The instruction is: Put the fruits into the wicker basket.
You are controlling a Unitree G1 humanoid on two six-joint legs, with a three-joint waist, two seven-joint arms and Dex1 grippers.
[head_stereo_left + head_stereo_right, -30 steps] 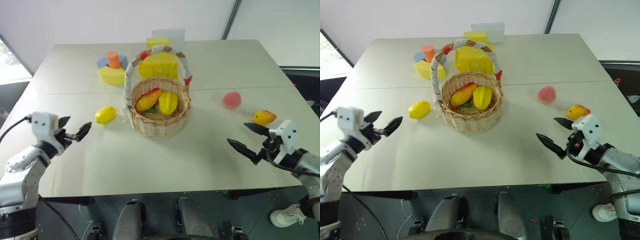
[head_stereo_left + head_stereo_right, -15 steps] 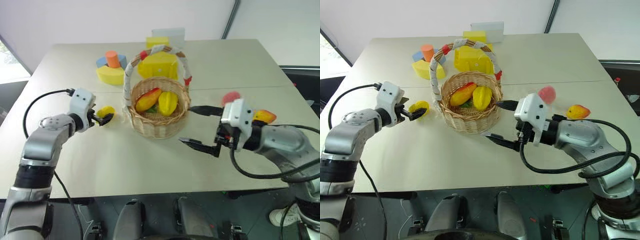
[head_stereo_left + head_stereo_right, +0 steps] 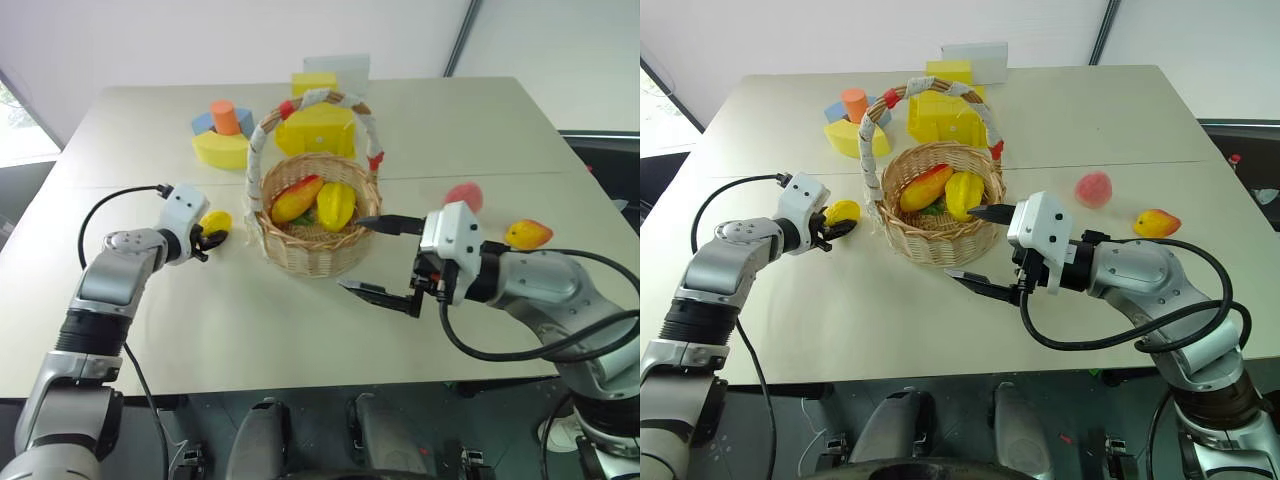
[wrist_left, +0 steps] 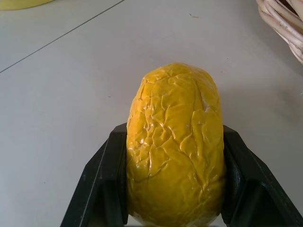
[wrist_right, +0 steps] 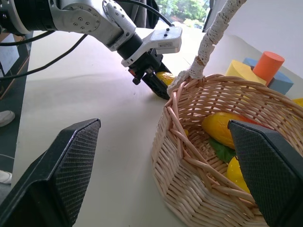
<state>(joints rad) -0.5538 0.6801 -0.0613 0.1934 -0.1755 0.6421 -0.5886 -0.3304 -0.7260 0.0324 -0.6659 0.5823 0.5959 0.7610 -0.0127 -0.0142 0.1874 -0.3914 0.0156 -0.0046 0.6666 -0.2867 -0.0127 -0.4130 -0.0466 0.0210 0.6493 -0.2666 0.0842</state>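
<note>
- the lemon (image 4: 174,146) runs off the frame edge in the left wrist view, so its near end between the two fingers (image 4: 102,182) is cut off
- wicker basket (image 4: 283,26) is just a sliver of rim past the fingertips there
- in the right wrist view both big black fingers (image 5: 59,175) are cropped, and one covers part of the basket's fruit

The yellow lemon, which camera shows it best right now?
The left wrist view: the lemon sits large, clamped between the left hand's fingers. The head views show it small beside the wicker basket; the right wrist view catches a sliver past the basket's handle.
</note>
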